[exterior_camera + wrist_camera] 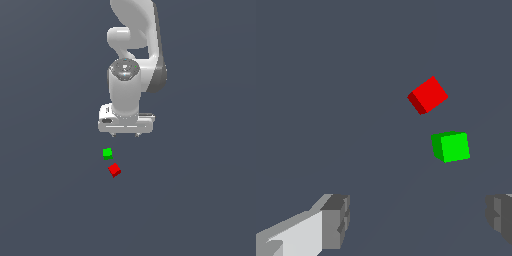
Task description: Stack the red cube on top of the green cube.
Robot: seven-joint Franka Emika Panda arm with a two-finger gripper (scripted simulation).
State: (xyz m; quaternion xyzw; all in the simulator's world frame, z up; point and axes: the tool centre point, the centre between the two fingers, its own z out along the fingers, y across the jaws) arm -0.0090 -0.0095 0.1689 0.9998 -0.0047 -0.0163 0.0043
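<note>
Matte red cube (114,170) near glossy green cube (107,152), apart; blocky white claw (126,135) spread wide, empty.

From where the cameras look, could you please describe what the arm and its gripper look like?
The arm is glossy white with rounded, bulbous links, a dark grey band at one joint and a grey round cap on the wrist. The gripper has a flat, wide white body with two short stubby fingers. In the wrist view, the fingertips are blocky grey pads on white mounts. No cables or markings show.
</note>
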